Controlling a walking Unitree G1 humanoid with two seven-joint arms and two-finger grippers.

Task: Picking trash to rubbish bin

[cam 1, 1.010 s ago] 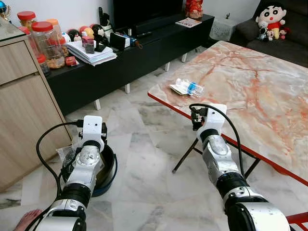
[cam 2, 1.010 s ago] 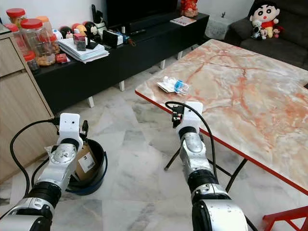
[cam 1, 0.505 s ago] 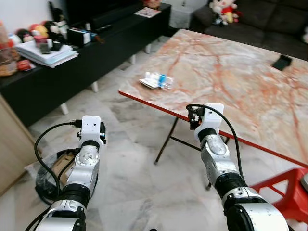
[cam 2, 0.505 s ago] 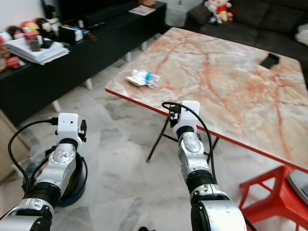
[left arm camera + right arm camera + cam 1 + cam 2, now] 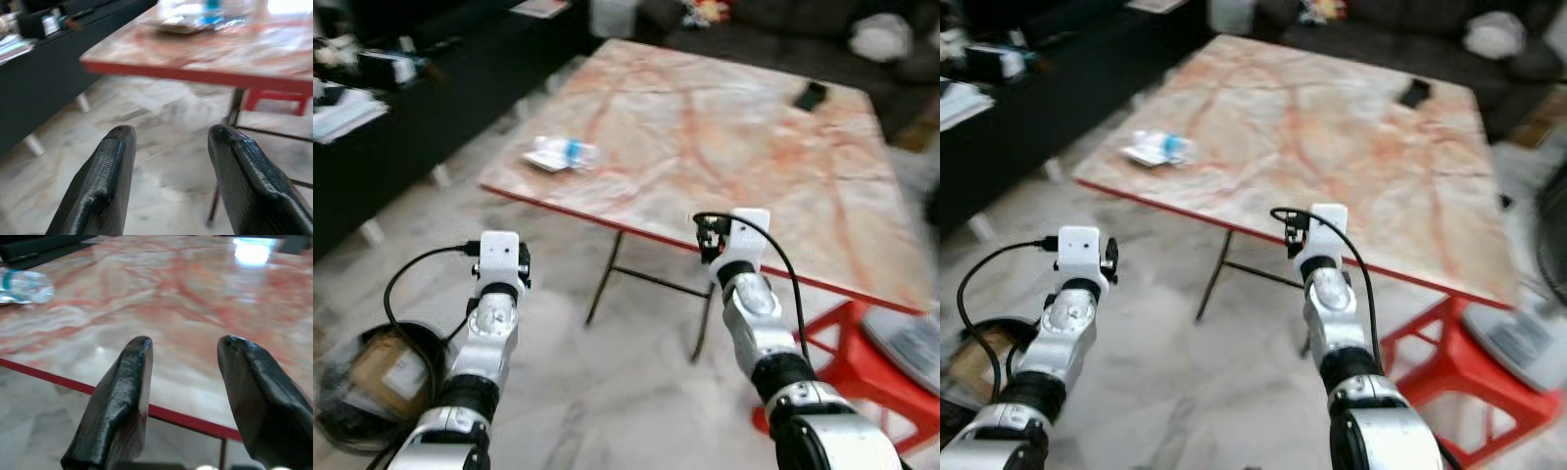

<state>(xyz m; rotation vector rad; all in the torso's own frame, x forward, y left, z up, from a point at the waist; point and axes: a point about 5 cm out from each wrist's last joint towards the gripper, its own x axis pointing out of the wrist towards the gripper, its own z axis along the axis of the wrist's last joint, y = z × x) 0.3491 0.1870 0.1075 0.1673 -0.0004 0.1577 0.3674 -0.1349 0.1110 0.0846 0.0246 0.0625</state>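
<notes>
A crushed clear plastic bottle with a blue label lies on white wrappers (image 5: 560,154) near the left edge of the marble table (image 5: 724,127); it is also seen as the bottle (image 5: 22,285) and as the trash pile (image 5: 195,19). A dark round rubbish bin (image 5: 367,387) with cardboard inside sits on the floor at lower left. My left gripper (image 5: 168,134) is open and empty above the floor, short of the table. My right gripper (image 5: 183,350) is open and empty at the table's red front edge, right of the trash.
A black phone (image 5: 811,95) lies on the table's far side. A red stool (image 5: 862,362) stands under the table's right end with a grey fan base (image 5: 906,338) on top of it. A black TV cabinet (image 5: 382,117) runs along the left. Folding table legs (image 5: 607,279) stand ahead.
The whole view has swung right: the table now sits ahead, the cabinet and bin have slid left. Both arms keep their raised pose with fingers apart.
</notes>
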